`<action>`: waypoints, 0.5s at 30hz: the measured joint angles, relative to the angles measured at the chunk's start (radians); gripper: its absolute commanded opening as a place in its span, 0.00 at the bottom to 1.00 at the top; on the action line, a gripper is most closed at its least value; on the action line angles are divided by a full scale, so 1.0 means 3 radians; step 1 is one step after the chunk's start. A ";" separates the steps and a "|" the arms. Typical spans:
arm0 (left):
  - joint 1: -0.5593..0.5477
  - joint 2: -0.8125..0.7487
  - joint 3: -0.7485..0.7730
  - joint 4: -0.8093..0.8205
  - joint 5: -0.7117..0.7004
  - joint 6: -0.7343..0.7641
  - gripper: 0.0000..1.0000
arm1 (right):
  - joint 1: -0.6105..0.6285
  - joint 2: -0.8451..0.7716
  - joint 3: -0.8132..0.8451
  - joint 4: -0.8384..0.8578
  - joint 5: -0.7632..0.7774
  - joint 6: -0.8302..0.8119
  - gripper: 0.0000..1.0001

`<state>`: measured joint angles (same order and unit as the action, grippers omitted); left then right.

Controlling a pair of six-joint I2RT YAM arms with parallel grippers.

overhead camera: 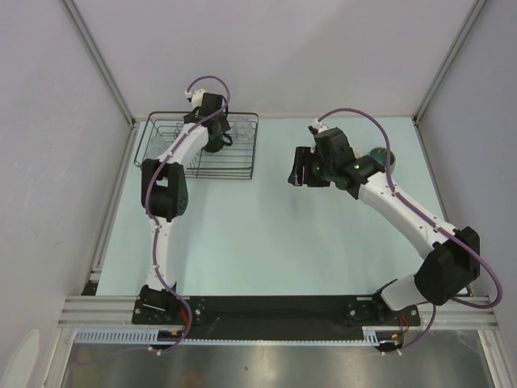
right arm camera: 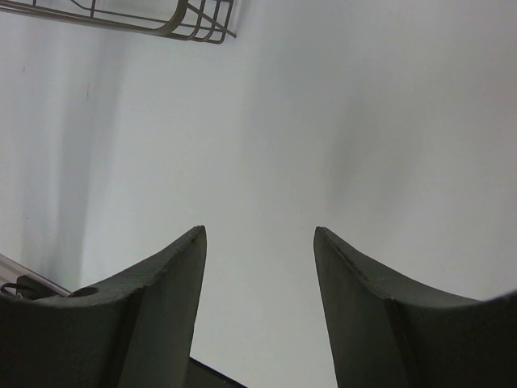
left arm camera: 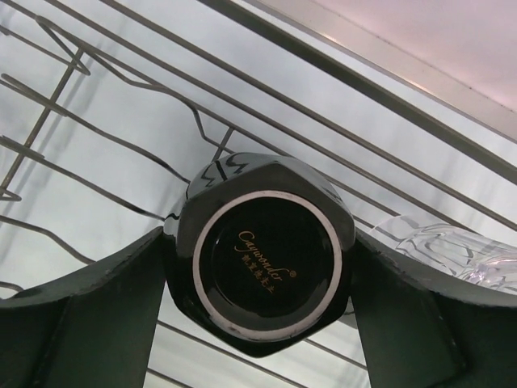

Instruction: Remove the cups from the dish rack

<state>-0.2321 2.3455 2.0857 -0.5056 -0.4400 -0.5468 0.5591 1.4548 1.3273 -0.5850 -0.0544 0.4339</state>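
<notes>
The black mug (left arm camera: 266, 267) stands upside down in the dish rack (overhead camera: 151, 137), its base ring facing my left wrist camera. My left gripper (left arm camera: 260, 242) straddles it, one finger on each side of the mug, but it is not yet shut on it. The clear glass tumbler (left arm camera: 452, 255) lies just right of the mug in the rack and also shows from above (overhead camera: 242, 129). My right gripper (overhead camera: 303, 170) hangs open over the bare table with nothing between its fingers (right arm camera: 182, 267). A teal cup (overhead camera: 381, 155) sits on the table behind the right arm, partly hidden.
The rack's wavy divider wires (left arm camera: 121, 73) run close around the mug. A corner of the rack (right arm camera: 194, 24) shows at the top left of the right wrist view. Walls and metal posts (overhead camera: 105, 73) frame the table on three sides.
</notes>
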 measured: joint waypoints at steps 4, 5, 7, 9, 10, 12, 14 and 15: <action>0.0000 0.0004 0.0000 0.0036 0.0014 -0.0001 0.56 | 0.0000 -0.0001 -0.0017 0.0004 0.0001 0.0000 0.61; -0.0001 0.0005 0.0000 0.0039 0.0019 0.0004 0.42 | 0.0000 -0.0001 -0.0017 0.0006 0.0000 0.0000 0.61; -0.0001 0.0005 -0.0001 0.0045 0.0023 0.0004 0.06 | 0.0000 -0.0003 -0.0018 0.0024 0.0000 0.0000 0.61; -0.0001 0.0005 -0.0009 0.0057 0.0029 0.0009 0.01 | 0.0000 -0.0003 -0.0025 0.0062 -0.0003 0.0003 0.61; -0.0001 0.0005 -0.0011 0.0060 0.0033 0.0010 0.01 | 0.0000 -0.0005 -0.0033 0.0079 -0.0008 0.0005 0.60; -0.0001 -0.0001 -0.0039 0.0090 0.0042 0.0018 0.00 | 0.0000 -0.0006 -0.0056 0.0107 -0.0023 0.0010 0.60; 0.0000 -0.0024 -0.0085 0.0128 0.0056 0.0018 0.01 | 0.0000 -0.0006 -0.0080 0.0127 -0.0029 0.0022 0.60; 0.0000 -0.0048 -0.0122 0.0148 0.0064 0.0017 0.00 | 0.0000 -0.0008 -0.0094 0.0140 -0.0037 0.0032 0.60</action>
<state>-0.2321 2.3310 2.0491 -0.4614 -0.4210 -0.5419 0.5591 1.4525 1.2991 -0.5430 -0.0654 0.4435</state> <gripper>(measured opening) 0.843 0.606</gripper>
